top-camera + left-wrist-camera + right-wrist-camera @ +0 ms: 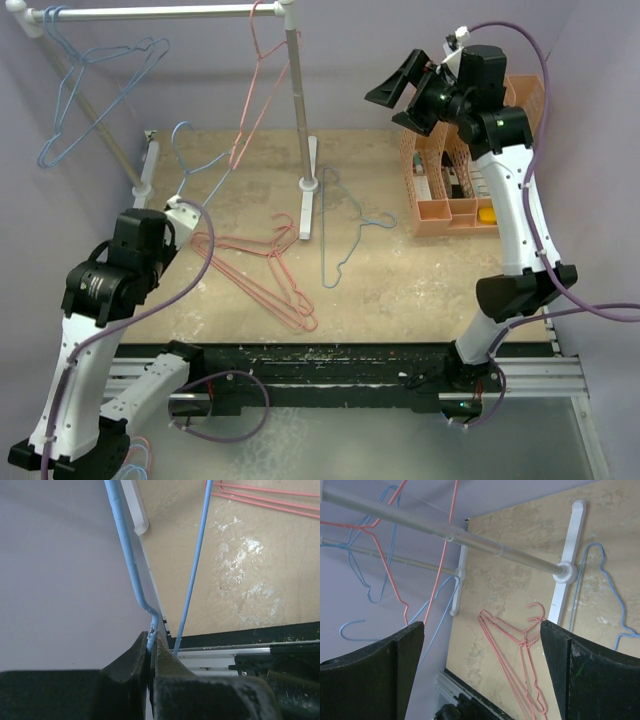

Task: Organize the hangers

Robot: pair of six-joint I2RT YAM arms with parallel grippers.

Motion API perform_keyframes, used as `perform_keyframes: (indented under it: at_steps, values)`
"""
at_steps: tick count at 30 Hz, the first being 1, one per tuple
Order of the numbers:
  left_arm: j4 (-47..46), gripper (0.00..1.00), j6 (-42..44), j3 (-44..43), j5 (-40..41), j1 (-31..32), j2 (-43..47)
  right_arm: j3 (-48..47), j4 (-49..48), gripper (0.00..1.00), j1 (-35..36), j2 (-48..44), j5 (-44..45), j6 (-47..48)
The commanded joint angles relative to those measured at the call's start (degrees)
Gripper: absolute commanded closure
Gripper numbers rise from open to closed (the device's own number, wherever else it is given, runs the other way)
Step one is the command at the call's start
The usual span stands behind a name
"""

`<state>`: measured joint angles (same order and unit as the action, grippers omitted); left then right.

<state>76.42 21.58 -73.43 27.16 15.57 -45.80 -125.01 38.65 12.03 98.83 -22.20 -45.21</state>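
Left pincer [151, 642] clamped on thin light-blue wire hanger [126, 550]; right pincer [480, 645] wide open, empty.

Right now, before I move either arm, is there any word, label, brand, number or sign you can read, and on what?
No text can be read in any view.
The held blue hanger in the left gripper: bare wire, no marking.
The pink hangers on the table: no marking.
The white rack: plain.
The orange holder: no lettering seen; the small items inside it are too small to tell.
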Motion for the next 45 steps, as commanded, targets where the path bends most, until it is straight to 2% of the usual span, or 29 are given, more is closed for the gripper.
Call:
perform_keyframes:
  at_steps: [1,6,11,18,29,38,45]
  values:
    - [-6.33,1.0,-0.65,-3.17,1.02,-0.5,-4.15,2.21,-4.03,0.0,-1.22,-4.19,-3.69,0.65]
    - [-11.26,1.0,0.71,-7.72,-2.16,-4.49,-11.22,4.23,-4.57,0.0,-2.54,-6.3,-3.67,1.29]
    - [-15.25,1.0,2.68,-17.44,-13.09,-12.95,-19.54,5.65,-4.84,0.0,-3.4,-7.76,-3.29,1.91]
    - [-18.67,1.0,4.55,-27.03,-15.17,-15.86,-25.08,6.21,-4.68,0.0,-3.86,-7.4,-2.9,2.67]
    - [-17.76,1.0,9.91,-40.71,-31.8,-33.86,-37.47,6.94,-5.78,0.0,-3.86,-6.02,-3.72,2.66]
    - [-19.97,1.0,12.33,-42.87,-33.11,-36.99,-44.61,14.67,-5.13,0.0,-3.95,-8.07,0.49,4.69]
    - [-20.75,1.0,12.49,-44.4,-32.69,-37.02,-46.59,27.19,-6.47,0.0,-3.95,-10.23,2.35,5.7]
